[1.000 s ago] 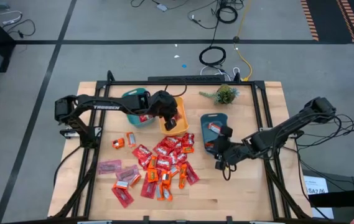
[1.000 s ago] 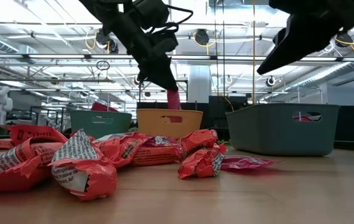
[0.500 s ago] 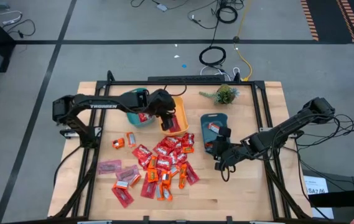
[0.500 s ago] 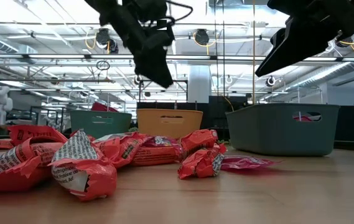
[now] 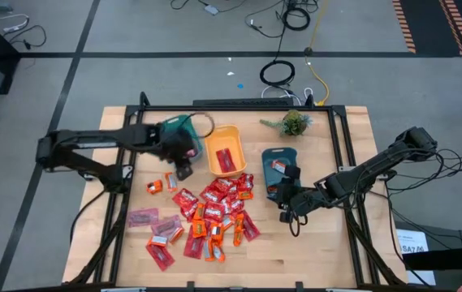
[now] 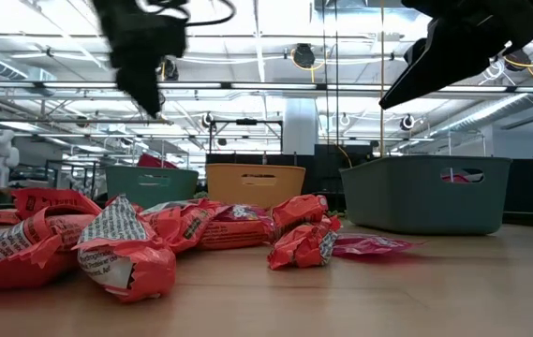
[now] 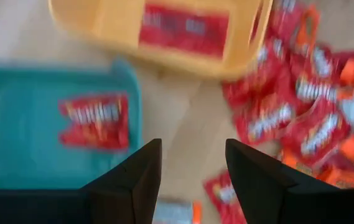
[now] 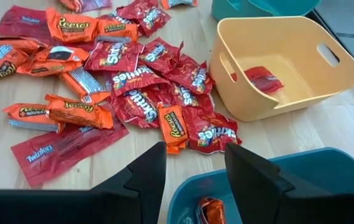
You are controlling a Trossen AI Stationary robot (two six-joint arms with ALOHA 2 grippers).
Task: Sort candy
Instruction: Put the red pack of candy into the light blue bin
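Candy [image 5: 214,212]: most lies unsorted mid-counter; a few packets sit in yellow bin [image 5: 223,151] and teal bins [image 5: 278,166]. Left end effector [image 5: 183,168] released, empty; right end effector [image 5: 284,201] parted, empty. Sorting barely begun.

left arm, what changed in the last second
The left gripper let a red candy drop into the yellow bin, then pulled back left toward the teal bin, fingers open and empty. The right gripper and the candy pile stayed put.
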